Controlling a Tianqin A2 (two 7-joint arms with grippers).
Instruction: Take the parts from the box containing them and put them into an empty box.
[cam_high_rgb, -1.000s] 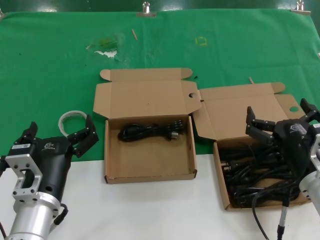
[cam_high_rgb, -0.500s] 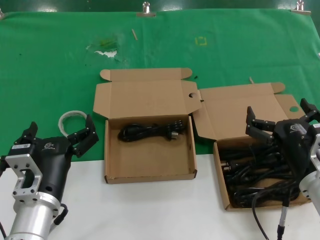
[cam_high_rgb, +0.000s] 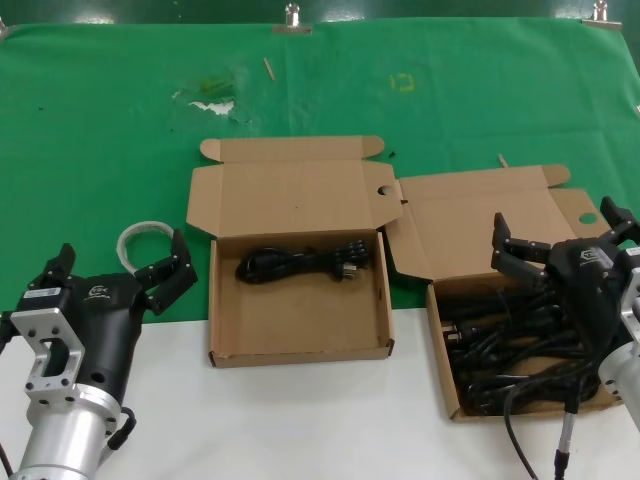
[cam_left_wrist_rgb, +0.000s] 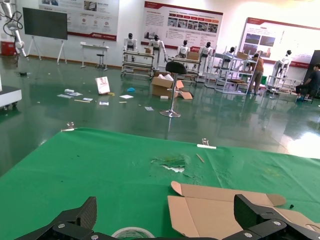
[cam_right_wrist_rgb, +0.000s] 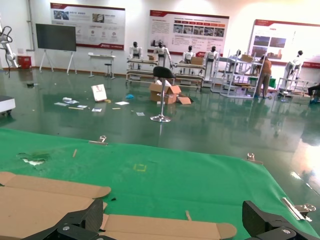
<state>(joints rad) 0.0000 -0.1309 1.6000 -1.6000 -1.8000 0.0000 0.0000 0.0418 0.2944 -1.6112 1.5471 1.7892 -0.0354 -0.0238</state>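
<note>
Nothing has moved since the earlier frames; both arms and both boxes sit as they were.

Right claw (cam_high_rgb: 560, 242): released, fingers spread wide, hovering over the far edge of the full box (cam_high_rgb: 447, 380) at about 3 o'clock in the head view. Holds nothing. Placement reads as a pre-grasp stance, opened above the load before coming down on it.

Below it, the power cords (cam_high_rgb: 505, 345): a black tangled heap filling the tray, plugs toward the box's left wall. Partly hidden by the claw body, so the count is unclear.

Left claw (cam_high_rgb: 120, 265): also released, fingers apart, empty, parked at 8 o'clock over the seam between green cloth (cam_high_rgb: 100, 140) and white desk (cam_high_rgb: 300, 420). Likely waiting. A roll of clear tape (cam_high_rgb: 140, 238) lies just beyond its fingertips.

Receiving box (cam_high_rgb: 225, 310): centre of view, lid hinged back flat toward 12 o'clock, so the tray is open from above. Not actually empty: one wound cord (cam_high_rgb: 300, 264) lies along its far wall, leaving the near floor bare for more.

Judgement: transfer barely begun; most cords remain in the right-hand box.
</note>
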